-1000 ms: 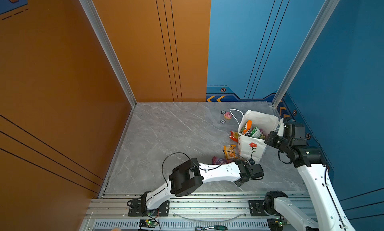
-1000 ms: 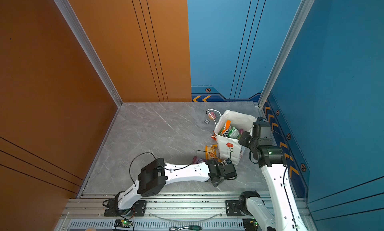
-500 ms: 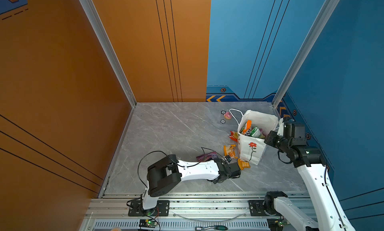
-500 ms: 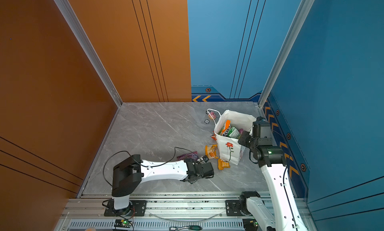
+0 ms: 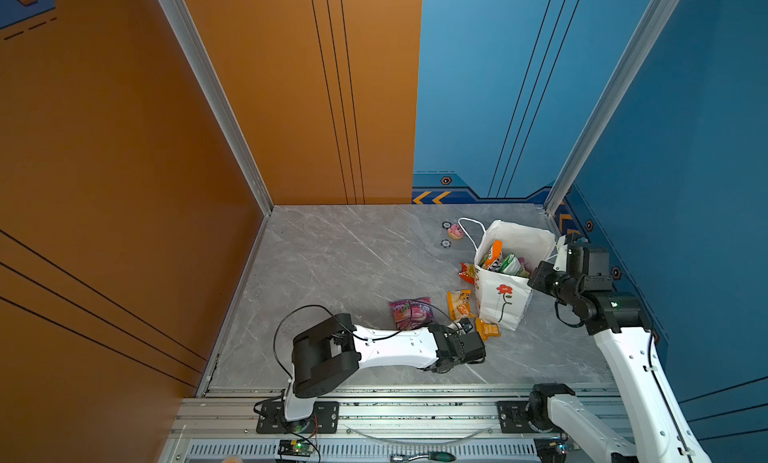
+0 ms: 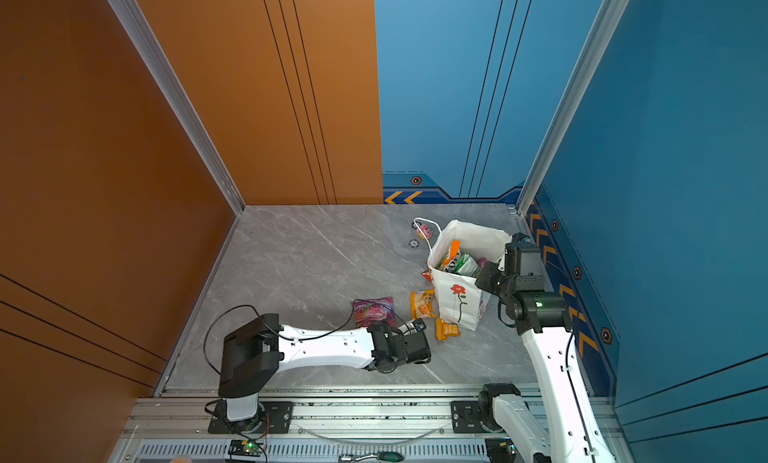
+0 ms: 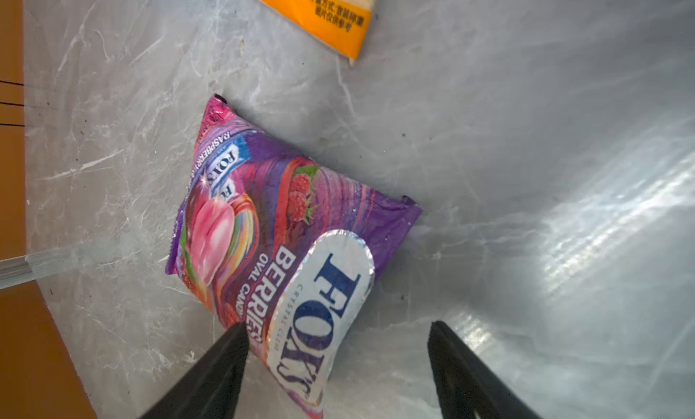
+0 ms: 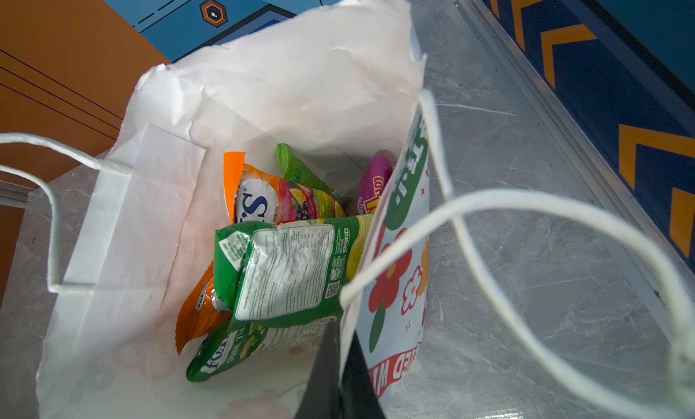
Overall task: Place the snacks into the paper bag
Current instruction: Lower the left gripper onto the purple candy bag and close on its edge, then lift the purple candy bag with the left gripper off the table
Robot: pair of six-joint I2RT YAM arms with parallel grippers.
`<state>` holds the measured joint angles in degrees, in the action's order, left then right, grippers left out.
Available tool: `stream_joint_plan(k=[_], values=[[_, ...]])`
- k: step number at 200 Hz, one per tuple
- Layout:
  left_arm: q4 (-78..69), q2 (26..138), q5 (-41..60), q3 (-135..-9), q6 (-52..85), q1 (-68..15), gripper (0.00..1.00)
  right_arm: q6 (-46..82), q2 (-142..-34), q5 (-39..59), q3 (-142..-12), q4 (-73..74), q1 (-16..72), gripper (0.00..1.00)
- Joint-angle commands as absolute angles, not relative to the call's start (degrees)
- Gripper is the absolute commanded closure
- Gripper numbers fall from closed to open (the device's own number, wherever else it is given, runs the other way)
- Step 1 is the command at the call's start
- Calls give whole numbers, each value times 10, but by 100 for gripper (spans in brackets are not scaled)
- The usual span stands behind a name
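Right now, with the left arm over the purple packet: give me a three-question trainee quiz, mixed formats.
1. True or false: the left gripper is shut on the purple FOX'S packet.
2. What is the right gripper clamping? A) the pink toy B) the paper bag, at its wall C) the purple packet
3. Fill in: the smallest packet on the table, beside the bag, is ____.
Key: 1 false, jaws open; 2 B; 3 orange.

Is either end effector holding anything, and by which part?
The right end effector pinches the paper bag by its upper wall edge. The left end effector is open at the purple FOX'S packet, holding nothing.
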<state>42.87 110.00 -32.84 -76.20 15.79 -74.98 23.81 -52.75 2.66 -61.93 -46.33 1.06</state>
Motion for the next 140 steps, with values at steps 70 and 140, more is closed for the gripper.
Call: stream_joint_plan(k=[70,140], values=[[442,1150,-373,-775,158,-742,58,231,-526,24,-623,-445,8,100],[397,1062,-377,-715,201,-709,91,232,-525,25,-622,-445,9,100]])
